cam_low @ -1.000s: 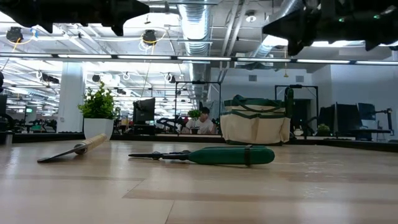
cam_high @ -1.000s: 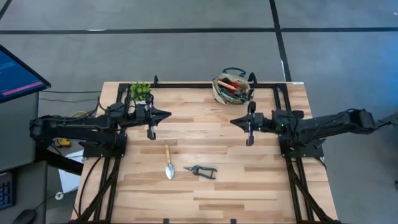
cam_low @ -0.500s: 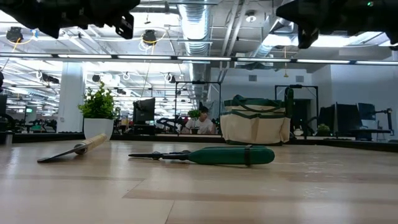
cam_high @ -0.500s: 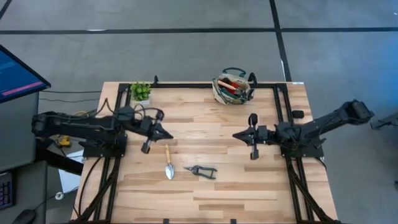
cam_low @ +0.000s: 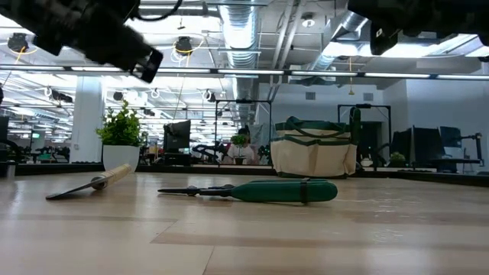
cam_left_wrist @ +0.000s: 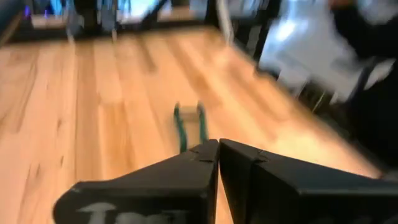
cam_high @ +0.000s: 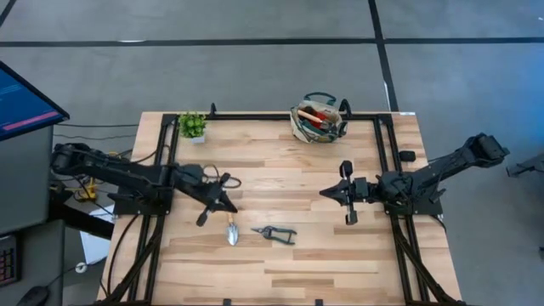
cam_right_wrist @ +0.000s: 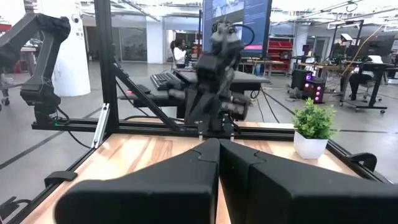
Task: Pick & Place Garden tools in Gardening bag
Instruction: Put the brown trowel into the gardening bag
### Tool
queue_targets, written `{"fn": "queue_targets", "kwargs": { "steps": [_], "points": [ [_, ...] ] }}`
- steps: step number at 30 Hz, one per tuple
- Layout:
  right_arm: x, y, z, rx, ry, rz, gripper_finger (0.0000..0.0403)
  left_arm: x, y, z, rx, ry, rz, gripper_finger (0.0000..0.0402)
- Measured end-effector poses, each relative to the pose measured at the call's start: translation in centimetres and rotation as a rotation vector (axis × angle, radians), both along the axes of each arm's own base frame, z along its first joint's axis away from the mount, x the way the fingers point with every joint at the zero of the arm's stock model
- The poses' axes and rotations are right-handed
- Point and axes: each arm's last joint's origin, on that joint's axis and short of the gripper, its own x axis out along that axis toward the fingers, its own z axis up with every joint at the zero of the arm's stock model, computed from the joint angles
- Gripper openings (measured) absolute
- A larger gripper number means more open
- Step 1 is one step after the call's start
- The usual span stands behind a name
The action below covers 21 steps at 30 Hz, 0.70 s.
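Since the earlier frames, left gripper [cam_high: 231,207] has advanced nearer, fingers pressed together, above the wooden-handled metal trowel [cam_high: 230,223] beside green-handled pruners [cam_high: 274,232] on the desk [cam_high: 297,272]. Right gripper [cam_high: 325,192], also closed, waits. Beige gardening bag [cam_high: 319,120] stands far.

Light wooden plank surface [cam_high: 280,272] with a black metal frame [cam_high: 255,116] along its edges. Small green potted plant [cam_high: 192,126] in a white pot sits at a far corner — it also shows up in the low view [cam_low: 120,136]. Grey floor [cam_high: 255,59] all around, and a monitor [cam_high: 21,102] off to one side — screen lit blue.
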Motion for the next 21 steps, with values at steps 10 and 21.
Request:
{"fn": "queue_targets", "kwargs": {
  "steps": [10, 21],
  "points": [
    [0.0, 0.0, 0.0, 0.021, 0.004, -0.001, 0.0, -0.3, -0.4, -0.7, 0.199, 0.023, 0.032, 0.0003],
    [0.1, -0.2, -0.2, 0.106, 0.02, -0.007, 0.0, -1.8, -2.3, -2.4, -0.068, 0.344, -0.113, 0.0002]
  ]
}}
